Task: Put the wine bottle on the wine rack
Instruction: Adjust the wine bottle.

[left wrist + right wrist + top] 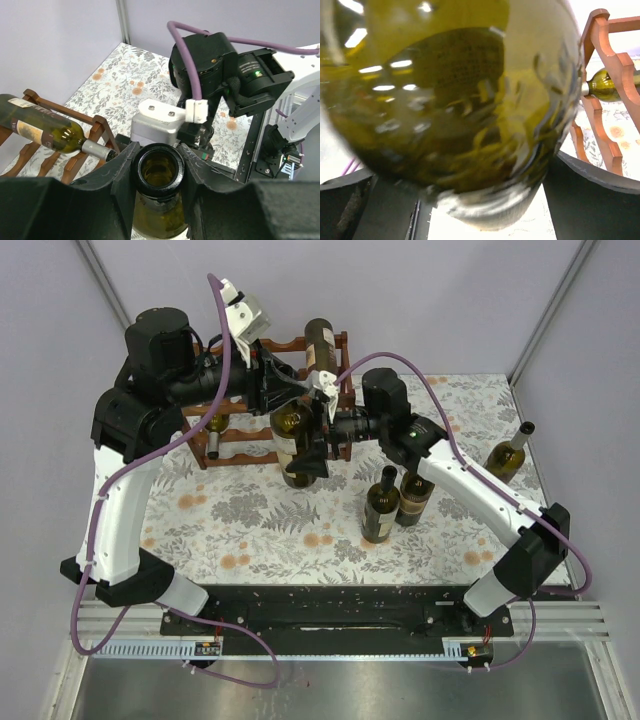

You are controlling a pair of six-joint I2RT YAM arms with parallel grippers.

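Note:
An olive-green wine bottle [293, 445] with an open mouth is held off the table just in front of the reddish-brown wine rack [232, 432]. My left gripper [289, 416] is shut on its neck; in the left wrist view the jaws [159, 167] press both sides of the bottle's mouth [159, 171]. My right gripper [314, 454] is open around the bottle's lower body, which fills the right wrist view [450, 100] between the dark fingers [592, 192]. The rack also shows in the left wrist view [97, 131] and in the right wrist view [607, 60].
One bottle [320, 341] lies on the rack's top tier and also shows in the left wrist view [45, 127]. Two dark bottles [381, 506] [414, 496] stand on the floral cloth right of centre. Another bottle [510, 454] is at the far right edge.

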